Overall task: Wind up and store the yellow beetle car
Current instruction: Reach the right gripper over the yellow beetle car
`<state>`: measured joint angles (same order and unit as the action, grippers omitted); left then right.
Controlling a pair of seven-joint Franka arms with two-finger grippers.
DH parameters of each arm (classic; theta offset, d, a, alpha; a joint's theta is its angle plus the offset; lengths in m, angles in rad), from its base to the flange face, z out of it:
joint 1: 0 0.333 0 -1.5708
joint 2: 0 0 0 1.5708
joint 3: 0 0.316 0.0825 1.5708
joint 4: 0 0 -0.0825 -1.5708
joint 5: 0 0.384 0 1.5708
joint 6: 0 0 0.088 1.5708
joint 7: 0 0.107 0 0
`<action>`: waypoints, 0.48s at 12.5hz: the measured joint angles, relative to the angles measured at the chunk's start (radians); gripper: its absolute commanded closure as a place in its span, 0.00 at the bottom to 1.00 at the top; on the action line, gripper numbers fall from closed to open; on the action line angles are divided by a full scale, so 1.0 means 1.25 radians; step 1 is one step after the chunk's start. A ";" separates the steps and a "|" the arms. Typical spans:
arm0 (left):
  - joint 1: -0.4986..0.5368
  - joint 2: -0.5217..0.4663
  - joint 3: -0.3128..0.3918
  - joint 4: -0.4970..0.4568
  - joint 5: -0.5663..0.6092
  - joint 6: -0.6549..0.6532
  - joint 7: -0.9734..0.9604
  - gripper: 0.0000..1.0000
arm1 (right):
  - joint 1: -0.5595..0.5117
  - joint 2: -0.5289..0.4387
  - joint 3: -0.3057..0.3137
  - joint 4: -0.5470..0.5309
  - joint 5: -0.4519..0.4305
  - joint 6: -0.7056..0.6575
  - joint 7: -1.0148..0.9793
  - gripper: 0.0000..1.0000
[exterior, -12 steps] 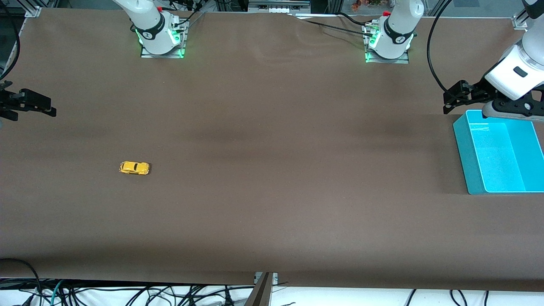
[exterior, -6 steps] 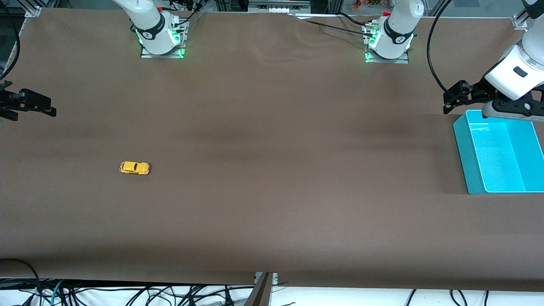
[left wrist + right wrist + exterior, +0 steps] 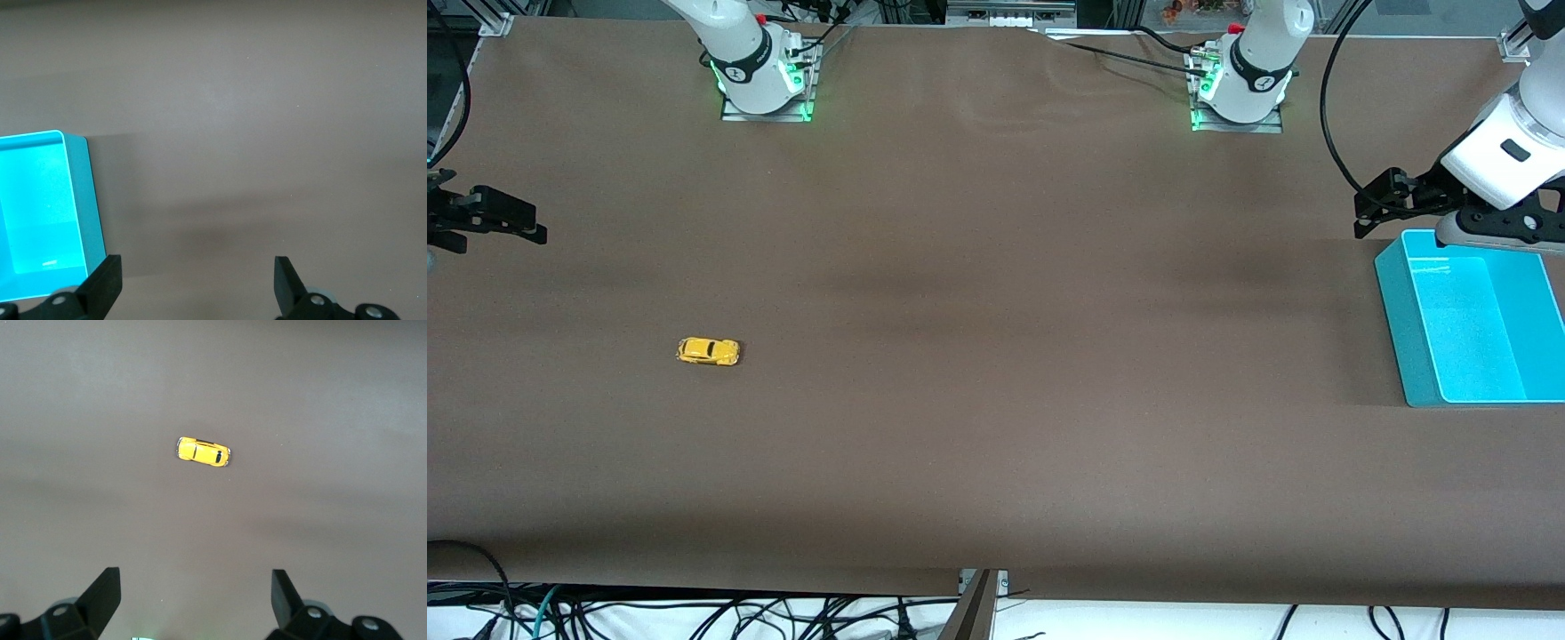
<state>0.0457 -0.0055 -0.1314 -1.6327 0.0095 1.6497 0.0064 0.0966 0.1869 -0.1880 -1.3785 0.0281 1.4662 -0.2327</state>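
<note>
My right pincer point(image 3: 525, 227) crept slightly inward; nothing else moved.
Both pincers spread, empty; left pincer point(image 3: 1369, 209) hangs by teal bin point(image 3: 1405, 338). Yellow beetle car point(image 3: 708, 351) sits on bench point(image 3: 996, 400), right arm's end.

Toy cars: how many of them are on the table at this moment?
1. The yellow beetle car stands on its wheels on the brown table, toward the right arm's end, untouched. The cyan bin at the left arm's end shows no car inside.

table point(image 3: 996, 267): brown | on it: yellow beetle car point(image 3: 708, 351); turquoise bin point(image 3: 1403, 329)
</note>
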 measured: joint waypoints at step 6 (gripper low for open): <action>0.000 0.000 0.000 0.000 0.000 0.000 0.000 0.00 | 0.041 0.036 0.006 -0.005 0.000 0.000 -0.001 0.00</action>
<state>0.0457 -0.0055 -0.1314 -1.6327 0.0095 1.6497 0.0064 0.1476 0.2316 -0.1802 -1.3849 0.0281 1.4658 -0.2335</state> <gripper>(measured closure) 0.000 0.000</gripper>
